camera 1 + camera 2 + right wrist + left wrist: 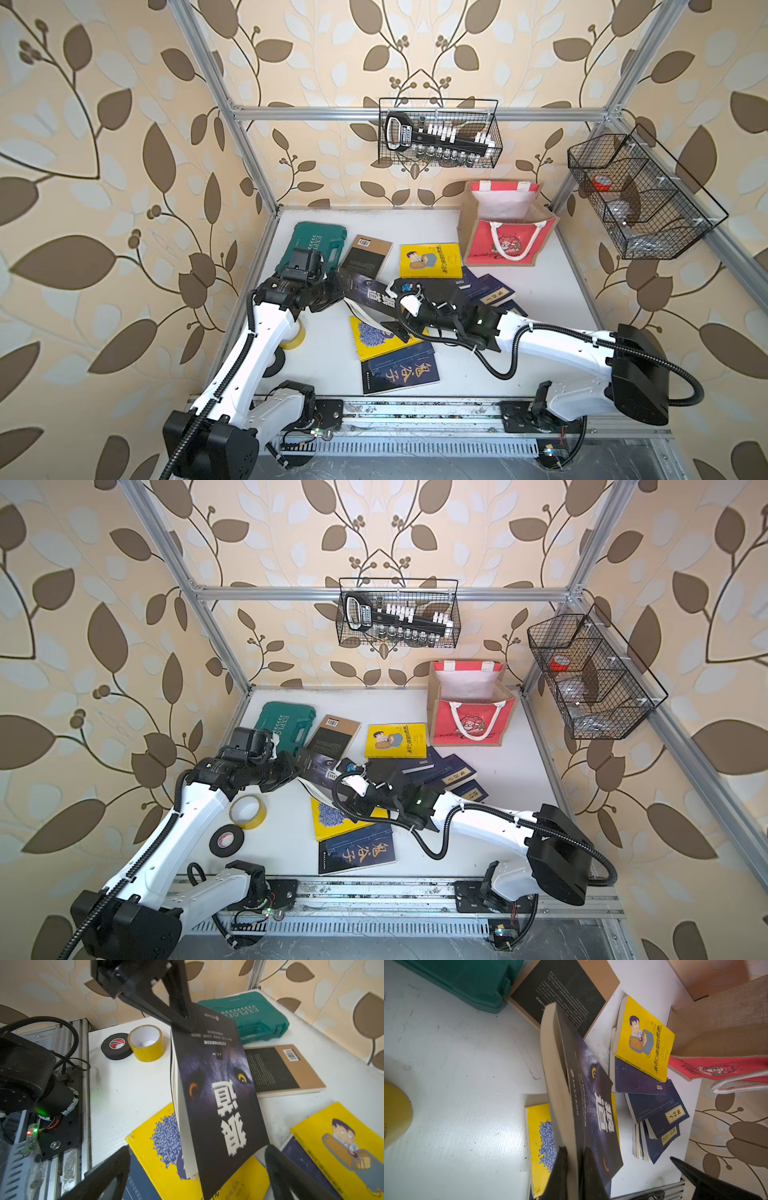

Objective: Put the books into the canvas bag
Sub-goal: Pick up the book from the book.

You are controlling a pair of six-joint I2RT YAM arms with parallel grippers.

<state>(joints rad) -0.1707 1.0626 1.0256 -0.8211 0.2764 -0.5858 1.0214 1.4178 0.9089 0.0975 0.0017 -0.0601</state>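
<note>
Left pincer (575,1152) is clamped on one end of the wolf book (587,1093), holding it tilted above the desk (324,374), well apart from the bag (509,245). Right pincer (197,1150) gapes wide, the book's free end between its fingers. A yellow book (430,259) lies near the bag.

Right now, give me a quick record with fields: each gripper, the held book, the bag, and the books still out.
left gripper: shut on wolf-cover book, held on a slant
right gripper: open, straddling that book's free end
canvas bag: upright, mouth open, no book visible inside
books still out: yellow cartoon book, black-and-tan book, navy books, blue-patterned yellow book, dark blue book
other: green case, yellow tape, black tape
</note>
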